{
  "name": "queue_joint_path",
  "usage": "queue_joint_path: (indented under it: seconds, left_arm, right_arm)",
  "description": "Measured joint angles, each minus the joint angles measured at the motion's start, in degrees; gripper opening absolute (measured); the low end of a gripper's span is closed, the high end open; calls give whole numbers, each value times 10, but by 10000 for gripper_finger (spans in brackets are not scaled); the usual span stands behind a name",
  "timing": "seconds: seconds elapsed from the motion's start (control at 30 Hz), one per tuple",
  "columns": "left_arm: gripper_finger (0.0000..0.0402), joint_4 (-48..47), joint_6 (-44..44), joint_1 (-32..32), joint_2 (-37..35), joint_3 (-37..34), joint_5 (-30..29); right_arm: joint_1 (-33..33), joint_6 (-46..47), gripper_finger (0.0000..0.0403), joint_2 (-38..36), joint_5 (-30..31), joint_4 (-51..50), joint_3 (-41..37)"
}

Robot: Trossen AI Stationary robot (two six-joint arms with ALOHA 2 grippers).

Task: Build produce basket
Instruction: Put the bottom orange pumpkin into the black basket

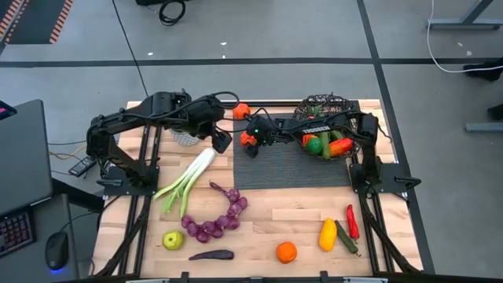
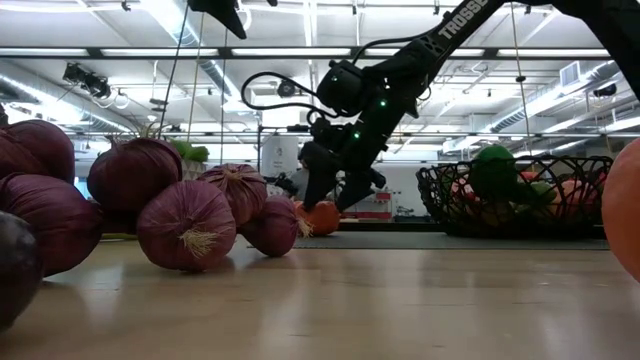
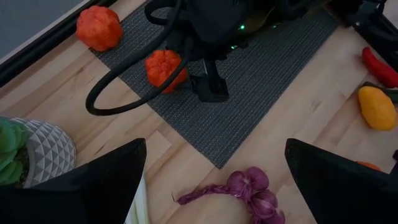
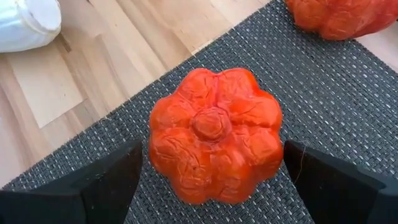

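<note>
The right claw (image 4: 211, 180) hangs with fingers apart on either side of a ribbed orange-red toy pumpkin (image 4: 214, 134) lying on the dark grey woven mat (image 1: 291, 167). At 3 o'clock from it, at the mat's far corner, the round dark wire-mesh basket (image 1: 324, 106) holds produce. The left claw (image 1: 222, 141) waits open above the green-and-white leek (image 1: 189, 179) on the wooden table (image 1: 267, 224).

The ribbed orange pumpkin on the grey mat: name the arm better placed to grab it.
Right. The right gripper hangs directly over the ribbed orange toy pumpkin on the grey woven mat, jaws open either side of it. The left gripper sits off the mat's edge, above the green-and-white leek.
</note>
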Motion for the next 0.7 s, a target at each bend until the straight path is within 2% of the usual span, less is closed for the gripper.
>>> queue_joint_path:
  seconds: [0.13, 0.4, 0.7]
  left_arm:
    - [391, 4, 0, 0, 0, 0, 0]
    - [391, 75, 1, 2, 0, 0, 0]
    - [391, 77, 16, 2, 0, 0, 0]
  right_arm:
    - [2, 0, 391, 0, -9, -13, 0]
    - [3, -17, 390, 0, -19, -27, 0]
    - [10, -43, 389, 0, -46, -26, 0]
